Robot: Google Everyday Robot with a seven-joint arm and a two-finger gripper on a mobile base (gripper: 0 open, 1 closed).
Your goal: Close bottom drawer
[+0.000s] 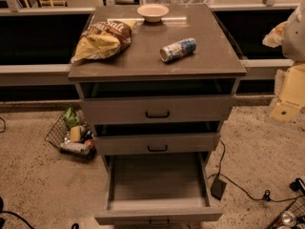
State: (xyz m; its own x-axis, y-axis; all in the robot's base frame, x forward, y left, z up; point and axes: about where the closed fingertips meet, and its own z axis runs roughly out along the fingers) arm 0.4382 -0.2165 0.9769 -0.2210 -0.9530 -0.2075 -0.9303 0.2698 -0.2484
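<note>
The bottom drawer (159,217) of the grey-brown cabinet (157,66) is pulled far out toward me. Its long shallow tray (157,178) looks empty, and its small black bar handle (158,221) sits at the lower edge of the view. My gripper (287,97) shows as pale arm parts at the right edge of the view. It is level with the upper drawers, to the right of the cabinet, and well apart from the bottom drawer.
The middle drawer (157,143) and top drawer (157,109) stand slightly out. On the cabinet top lie a chip bag (102,39), a bowl (152,12) and a tipped can (178,49). A wire basket (71,135) sits on the floor to the left. A black box with a cable (218,187) lies to the right.
</note>
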